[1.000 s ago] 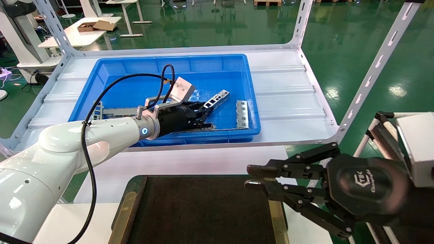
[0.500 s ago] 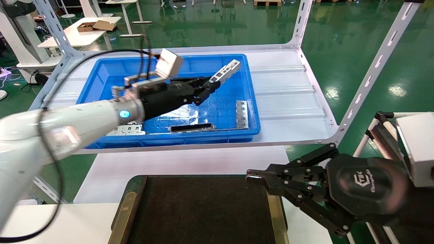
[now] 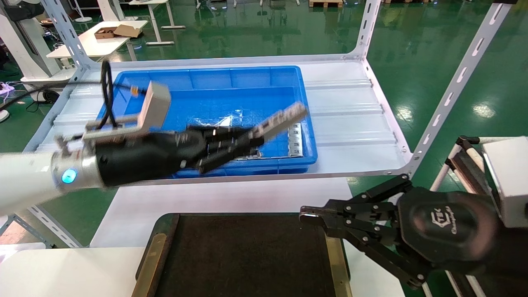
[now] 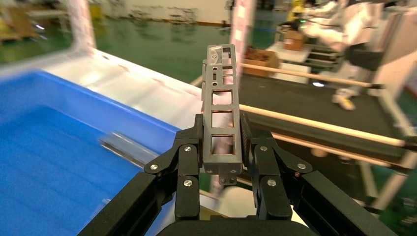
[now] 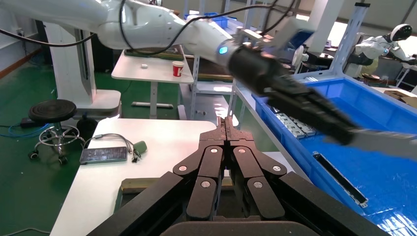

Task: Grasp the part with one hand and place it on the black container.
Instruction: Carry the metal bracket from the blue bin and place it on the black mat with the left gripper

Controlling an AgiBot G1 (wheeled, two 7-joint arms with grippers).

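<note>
Jutting past left pincer (image 4: 222,162) — part (image 4: 222,125).

Industrial robot workshop, glossy green epoxy floor (image 3: 433,49), perforated white steel shelving (image 3: 462,74), blue parts bin (image 3: 264,78) beyond the left pincer (image 3: 247,140), white work tables (image 3: 95,41) behind, another white robot (image 5: 388,44) nearby
</note>
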